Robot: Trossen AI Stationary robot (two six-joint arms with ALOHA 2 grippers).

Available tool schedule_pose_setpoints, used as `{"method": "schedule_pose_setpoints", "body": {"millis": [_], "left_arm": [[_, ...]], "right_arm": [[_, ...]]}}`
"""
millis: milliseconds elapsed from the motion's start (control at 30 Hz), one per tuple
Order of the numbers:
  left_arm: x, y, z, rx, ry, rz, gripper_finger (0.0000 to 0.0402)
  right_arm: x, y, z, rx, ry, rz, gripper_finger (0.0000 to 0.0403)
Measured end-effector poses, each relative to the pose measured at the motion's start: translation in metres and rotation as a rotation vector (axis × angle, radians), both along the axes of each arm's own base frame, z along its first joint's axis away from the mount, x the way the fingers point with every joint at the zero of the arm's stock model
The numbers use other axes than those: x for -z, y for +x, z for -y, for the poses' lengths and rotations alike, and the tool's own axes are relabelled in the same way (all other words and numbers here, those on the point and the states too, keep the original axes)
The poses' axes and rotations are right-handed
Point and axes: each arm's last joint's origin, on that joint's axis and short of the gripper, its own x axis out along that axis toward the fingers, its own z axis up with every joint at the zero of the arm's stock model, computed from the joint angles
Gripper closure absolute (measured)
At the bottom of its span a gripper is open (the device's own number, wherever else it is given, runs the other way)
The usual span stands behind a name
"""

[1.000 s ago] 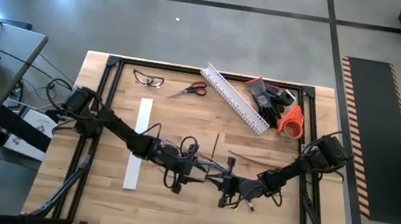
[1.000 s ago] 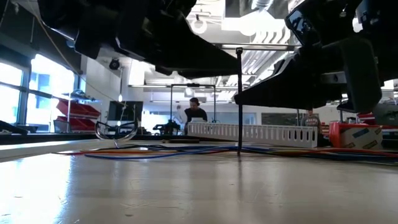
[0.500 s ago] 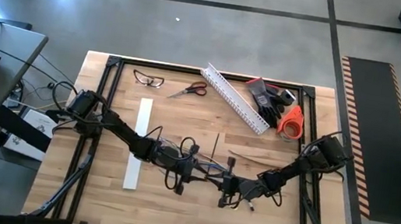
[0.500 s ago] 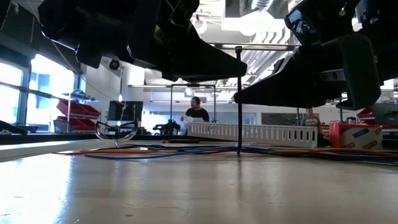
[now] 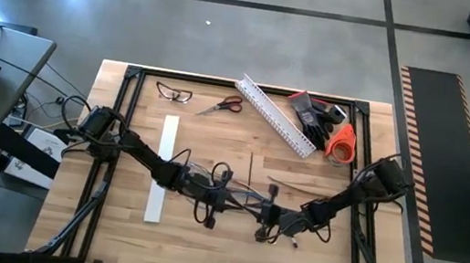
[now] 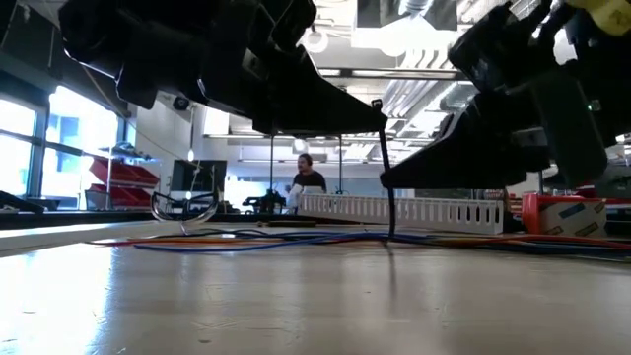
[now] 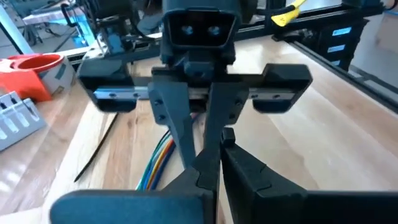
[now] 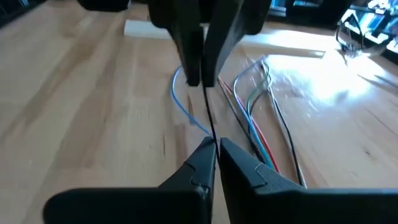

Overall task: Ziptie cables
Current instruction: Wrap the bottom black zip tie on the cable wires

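A thin dark ziptie (image 6: pixel 385 168) stands nearly upright over the cables (image 8: pixel 255 118), a loose bundle of blue, green, red, white and dark wires lying flat on the wooden table (image 6: pixel 246 240). My left gripper (image 7: pixel 214 167) comes from the table's left and is shut on the ziptie's upper end. My right gripper (image 8: pixel 216 147) comes from the right and is shut on the strip lower down. The two grippers face each other at mid-table (image 5: pixel 251 203). The ziptie's lower end (image 6: pixel 391 235) reaches down among the wires. Whether it passes round them is hidden. My left gripper pinches the ziptie's upper end (image 8: pixel 200 79) between its two fingertips (image 6: pixel 375 116), coming nearly level from the table's left, fingers across the strip. My right gripper pinches the ziptie's shaft (image 8: pixel 211 134) between its two fingertips, below the left grip, slanting down from the table's right, fingers across the strip. The strip stands slightly tilted, its top toward the left.
Another ziptie (image 5: pixel 292 184) lies flat right of the grippers. Along the far edge are glasses (image 5: pixel 173 94), scissors (image 5: pixel 222 105), a white slotted channel (image 5: pixel 274 116), dark gloves (image 5: pixel 316 113) and an orange tape roll (image 5: pixel 341 145). A white strip (image 5: pixel 162 167) lies left. A person (image 6: pixel 311 177) stands far behind.
My left gripper has sunk a little onto the ziptie's top. My right gripper has rolled at the wrist. The ziptie, upright before, now leans with its top toward the table's left and lower than it was; its foot stays among the wires.
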Motion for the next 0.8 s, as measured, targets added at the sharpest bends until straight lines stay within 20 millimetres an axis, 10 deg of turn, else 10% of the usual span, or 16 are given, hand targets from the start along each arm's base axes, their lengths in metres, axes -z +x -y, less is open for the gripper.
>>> {"method": "schedule_pose_setpoints", "body": {"millis": [267,800], "left_arm": [[0.000,0.000,0.000,-0.001,0.002,-0.003,0.0401],[0.003,-0.002,0.003,0.028,-0.059,-0.048,0.0402]], "right_arm": [[-0.020,-0.002,0.001,-0.005,0.086,0.027,0.0314],[-0.048,-0.020,0.021,0.194,0.287,-0.079,0.0305]]}}
